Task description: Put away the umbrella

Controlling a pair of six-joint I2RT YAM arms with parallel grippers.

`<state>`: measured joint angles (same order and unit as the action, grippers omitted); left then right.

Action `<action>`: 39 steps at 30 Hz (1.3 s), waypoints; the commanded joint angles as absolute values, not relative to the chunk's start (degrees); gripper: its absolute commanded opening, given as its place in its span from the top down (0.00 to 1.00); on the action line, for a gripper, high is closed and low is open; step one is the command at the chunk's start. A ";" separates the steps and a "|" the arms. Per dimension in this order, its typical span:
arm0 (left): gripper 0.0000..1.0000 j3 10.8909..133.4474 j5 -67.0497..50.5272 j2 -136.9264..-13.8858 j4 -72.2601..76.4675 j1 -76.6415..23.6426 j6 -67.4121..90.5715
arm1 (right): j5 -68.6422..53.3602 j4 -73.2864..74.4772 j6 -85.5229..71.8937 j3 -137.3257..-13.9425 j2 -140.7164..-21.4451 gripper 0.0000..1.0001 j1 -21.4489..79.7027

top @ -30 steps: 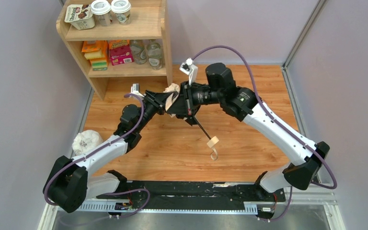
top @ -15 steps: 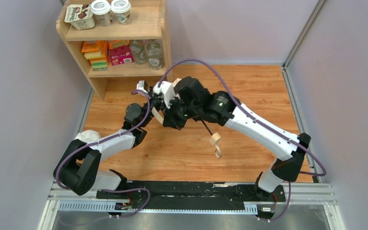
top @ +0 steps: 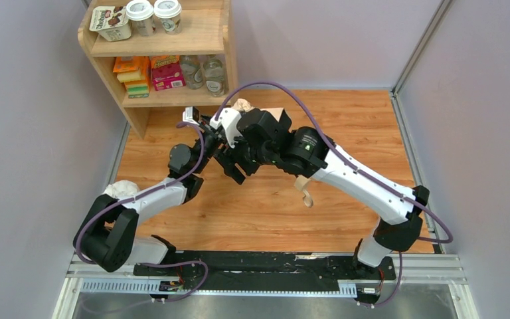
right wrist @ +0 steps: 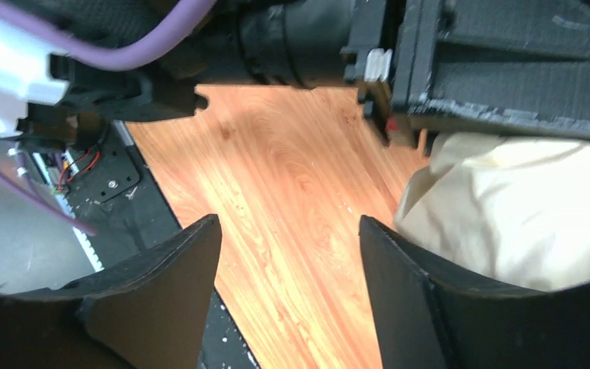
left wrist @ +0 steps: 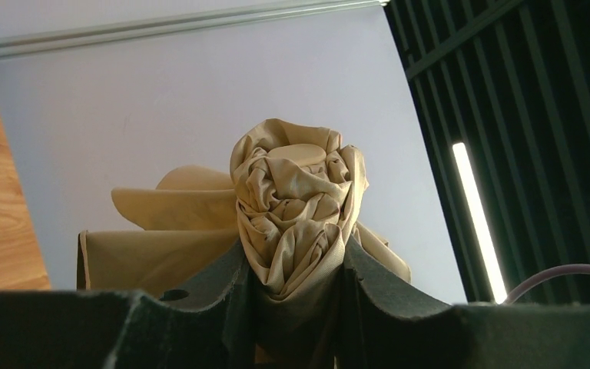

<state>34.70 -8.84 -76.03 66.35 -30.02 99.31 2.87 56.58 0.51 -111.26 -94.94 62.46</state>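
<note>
The umbrella's beige canopy [left wrist: 299,192] is bunched into a twisted knot, and my left gripper [left wrist: 296,269] is shut on it. From above, folds of the canopy [top: 275,114] show behind the crossed arms. The wooden handle [top: 302,183] and its strap [top: 307,198] hang out below my right forearm, and the shaft is hidden. My left gripper [top: 214,131] is mostly covered by the right wrist. My right gripper [right wrist: 288,223] is open with only the wood floor between its fingers and beige fabric [right wrist: 522,215] just to its right. In the top view it [top: 234,170] points down-left.
A wooden shelf [top: 220,50] stands at the back left with cups, boxes and bottles on it. A white lumpy bag [top: 121,188] lies by the left wall, beside my left arm. Grey walls close in both sides. A black rail [top: 259,262] runs along the near edge.
My right gripper has opened after swinging left across my left gripper. The handle has risen slightly toward the right forearm. The left gripper keeps its grip.
</note>
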 commanded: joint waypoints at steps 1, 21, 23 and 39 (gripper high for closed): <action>1.00 39.89 -9.40 -76.72 79.09 -30.23 98.00 | 3.96 59.32 -3.59 -113.55 -88.52 0.27 63.89; 1.00 50.98 -12.04 -80.68 81.39 -30.06 87.19 | -4.49 43.88 -42.52 -73.69 -55.37 0.00 17.17; 1.00 51.33 -11.95 -80.77 81.56 -30.06 87.71 | -19.52 34.25 -50.23 -66.31 -55.63 0.00 12.32; 1.00 51.86 -10.64 -78.93 83.85 -30.32 88.68 | -34.02 -51.22 -135.59 -39.81 -77.25 0.00 34.00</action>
<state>49.69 -11.90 -81.76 71.92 -30.04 88.14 -35.03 -32.75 -107.35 -37.65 -74.70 29.43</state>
